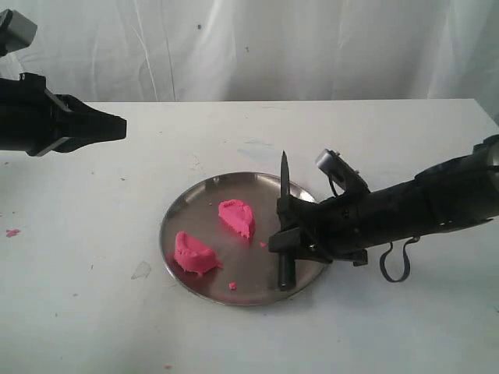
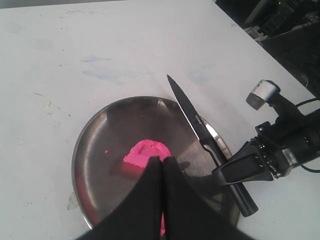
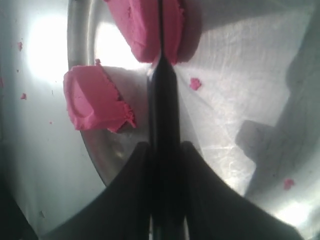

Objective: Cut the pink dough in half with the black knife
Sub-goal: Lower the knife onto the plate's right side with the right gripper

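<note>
Pink dough point(image 1: 195, 255) lies halved on the steel plate point(image 1: 199, 206). Reaching in low, the right hand point(image 1: 282, 243) clamps the black knife point(image 1: 284, 175) beside it; the left hand point(image 1: 115, 127) hovers aside, closed.

— Where's everything?
— On my table point(image 1: 86, 312) the plate point(image 1: 253, 276) sits central. One dough half point(image 1: 236, 217) lies mid-plate, the other half point(image 1: 194, 254) nearer, to its left. The knife point(image 1: 284, 181), in my right gripper point(image 1: 284, 241), runs along the plate's right side, tip pointing away.
</note>
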You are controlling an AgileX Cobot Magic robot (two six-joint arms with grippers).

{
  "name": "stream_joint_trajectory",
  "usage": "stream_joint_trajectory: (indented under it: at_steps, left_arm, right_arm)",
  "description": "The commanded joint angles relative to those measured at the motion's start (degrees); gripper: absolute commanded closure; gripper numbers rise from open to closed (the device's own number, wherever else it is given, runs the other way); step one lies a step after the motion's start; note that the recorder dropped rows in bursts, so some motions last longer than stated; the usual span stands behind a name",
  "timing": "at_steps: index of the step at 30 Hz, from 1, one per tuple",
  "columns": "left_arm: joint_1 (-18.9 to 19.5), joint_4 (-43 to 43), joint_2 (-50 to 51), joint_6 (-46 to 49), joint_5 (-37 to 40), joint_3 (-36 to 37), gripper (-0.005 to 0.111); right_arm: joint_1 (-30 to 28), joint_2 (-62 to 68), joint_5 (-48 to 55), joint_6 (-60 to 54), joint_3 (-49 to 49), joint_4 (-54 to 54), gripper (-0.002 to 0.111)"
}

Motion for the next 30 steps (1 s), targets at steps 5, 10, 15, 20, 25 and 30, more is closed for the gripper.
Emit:
stream_joint_trajectory:
  at_steps: [5,10,15,20,25,30]
  left_arm:
    - [0.1,-1.0,-0.7,-0.2,0.6,0.4,0.107]
    - [0.1,-1.0,-0.7,-0.2,0.6,0.4,0.107]
    - [0.1,-1.0,-0.7,-0.2,0.6,0.4,0.107]
    - [0.1,-1.0,-0.7,-0.2,0.6,0.4,0.107]
    - [0.1,-1.0,-0.7,-0.2,0.6,0.4,0.107]
    - [0.1,-1.0,-0.7,-0.2,0.6,0.4,0.107]
  right_arm:
    - [-0.3,-0.7,0.5,0.1,2.2,0.2,0.108]
    - [-0.3,-0.5,0.3,0.1,2.3,-0.5,0.108]
    - [-0.3,-0.5,1.3,0.2,2.3,-0.6,0.108]
    - [-0.3,-0.5,3.5,0.4,2.3,-0.6,0.108]
    - [-0.2,0.0,2.9,1.2,2.3,-0.6,0.108]
    - [-0.2,1.1,3.1,1.3,2.3,-0.5,0.100]
